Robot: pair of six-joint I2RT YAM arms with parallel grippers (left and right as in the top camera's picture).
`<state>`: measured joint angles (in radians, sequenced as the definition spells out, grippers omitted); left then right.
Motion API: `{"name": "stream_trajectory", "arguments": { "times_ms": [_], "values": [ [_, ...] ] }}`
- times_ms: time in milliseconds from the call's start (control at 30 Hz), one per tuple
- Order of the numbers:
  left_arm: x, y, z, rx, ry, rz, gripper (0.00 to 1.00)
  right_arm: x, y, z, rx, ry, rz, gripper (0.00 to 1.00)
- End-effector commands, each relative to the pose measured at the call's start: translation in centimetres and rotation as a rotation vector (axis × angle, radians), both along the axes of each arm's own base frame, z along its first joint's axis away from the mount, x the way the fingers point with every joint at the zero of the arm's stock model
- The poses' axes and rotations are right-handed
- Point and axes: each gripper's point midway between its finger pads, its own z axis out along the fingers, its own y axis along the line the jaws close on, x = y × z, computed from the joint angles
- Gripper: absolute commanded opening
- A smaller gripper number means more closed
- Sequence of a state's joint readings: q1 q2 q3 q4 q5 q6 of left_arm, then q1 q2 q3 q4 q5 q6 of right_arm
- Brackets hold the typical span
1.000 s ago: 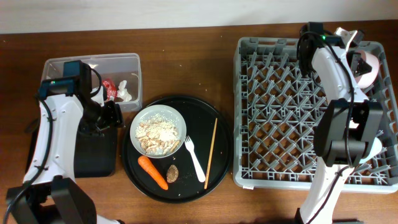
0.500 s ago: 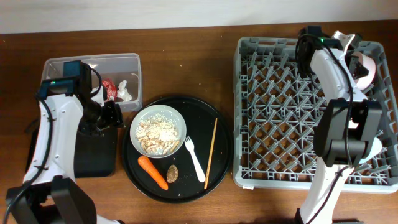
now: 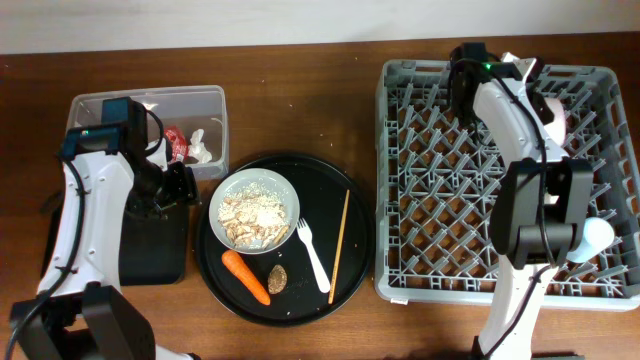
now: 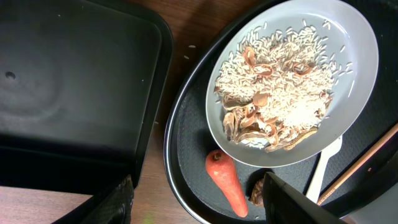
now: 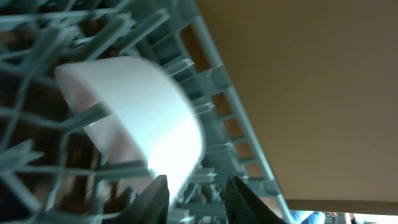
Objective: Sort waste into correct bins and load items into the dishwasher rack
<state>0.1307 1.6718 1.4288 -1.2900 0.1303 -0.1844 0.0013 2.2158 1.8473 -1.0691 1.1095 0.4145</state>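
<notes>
My left gripper (image 3: 181, 186) (image 4: 205, 208) is open and empty, low over the gap between the shallow black tray bin (image 3: 150, 245) (image 4: 68, 81) and the round tray. The orange carrot (image 3: 245, 277) (image 4: 225, 182) lies on the round tray, with the brown pit (image 3: 278, 278) (image 4: 257, 191) beside it. The white dish (image 3: 254, 208) (image 4: 298, 81) holds food scraps. The fork (image 3: 314, 255) and chopstick (image 3: 340, 246) lie to its right. My right gripper (image 3: 522, 72) (image 5: 196, 199) is open and empty at the far edge of the dishwasher rack (image 3: 440, 200), beside the pink bowl (image 3: 557, 108) (image 5: 134, 115).
The clear tub (image 3: 150, 103) at the back left holds the red wrapper (image 3: 175, 141) and white tissue (image 3: 201, 146). The large round black tray (image 3: 355, 275) sits between the bins and the rack. A white cup (image 3: 597, 238) rests in the rack's right side.
My right arm has swung left along the rack's far edge, and the pink bowl has moved left with it, still in the rack. The left arm has not moved.
</notes>
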Motion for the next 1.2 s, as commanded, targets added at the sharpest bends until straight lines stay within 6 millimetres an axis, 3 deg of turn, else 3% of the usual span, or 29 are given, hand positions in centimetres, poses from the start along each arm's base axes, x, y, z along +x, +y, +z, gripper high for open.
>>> {"name": "stream_trajectory", "arguments": {
  "times_ms": [0, 133, 267, 467, 533, 700, 800, 900, 967, 1167],
  "values": [
    [0.2, 0.1, 0.7, -0.001, -0.026, 0.016, 0.66, -0.5, 1.3, -2.0, 0.072, 0.061, 0.019, 0.43],
    [0.3, 0.1, 0.7, 0.000, -0.029, 0.016, 0.66, -1.3, 2.5, -1.4, 0.097, 0.077, 0.027, 0.47],
    [0.3, 0.1, 0.7, 0.000, -0.029, 0.016, 0.66, -1.6, 4.4, 0.1, 0.253, 0.006, 0.053, 0.48],
    [0.3, 0.1, 0.7, 0.000, -0.029, 0.016, 0.66, -2.9, 8.5, 5.4, 0.600, -0.173, 0.144, 0.52],
    [0.3, 0.1, 0.7, 0.000, -0.029, 0.016, 0.66, -3.9, 11.1, 7.3, 0.774, -0.190, 0.237, 0.67],
    [0.3, 0.1, 0.7, 0.000, -0.028, 0.015, 0.66, -7.0, 18.8, 9.3, 1.151, -0.036, 0.598, 0.70],
    [0.3, -0.4, 0.6, -0.001, -0.025, -0.001, 0.66, -10.0, 20.6, 8.9, 1.254, 0.096, 0.637, 0.70],
    [0.6, -2.6, 0.6, -0.001, -0.038, -0.070, 0.66, -12.3, 20.4, 8.4, 1.262, 0.205, 0.632, 0.70],
    [1.1, -5.0, 0.7, -0.001, -0.064, -0.147, 0.66, -13.3, 19.7, 8.2, 1.250, 0.248, 0.594, 0.70],
    [2.1, -14.7, 0.6, -0.022, -0.194, -0.425, 0.65, -14.8, 19.0, 8.1, 1.257, 0.292, 0.542, 0.68]
  ]
}}
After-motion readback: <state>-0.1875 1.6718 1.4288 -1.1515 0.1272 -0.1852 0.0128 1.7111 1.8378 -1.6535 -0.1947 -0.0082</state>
